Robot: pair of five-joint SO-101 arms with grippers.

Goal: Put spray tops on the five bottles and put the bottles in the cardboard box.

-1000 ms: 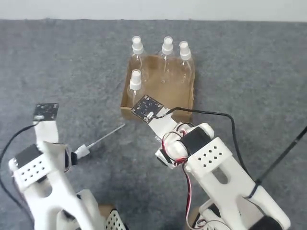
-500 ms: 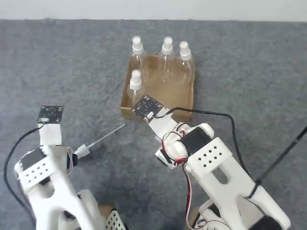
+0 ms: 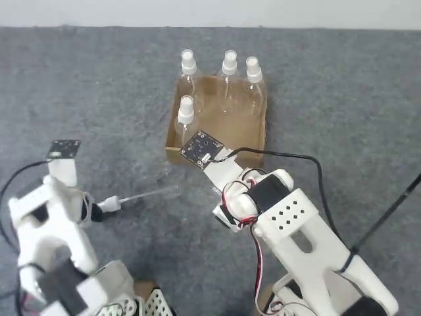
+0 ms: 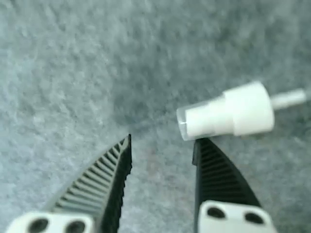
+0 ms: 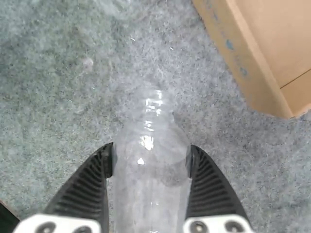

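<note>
At the near left, the left claw hangs half open over the grey carpet, holding nothing. The spray top lies on its side just past one fingertip, its thin tube pointing right. To the right, the right claw is closed around a clear uncapped bottle just in front of the box. Four capped bottles stand upright in the box.

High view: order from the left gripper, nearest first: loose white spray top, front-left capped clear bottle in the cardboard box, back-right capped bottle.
1. Loose white spray top, beside the left gripper.
2. Front-left capped clear bottle, in the brown cardboard box.
3. Back-right capped bottle, far corner.
</note>
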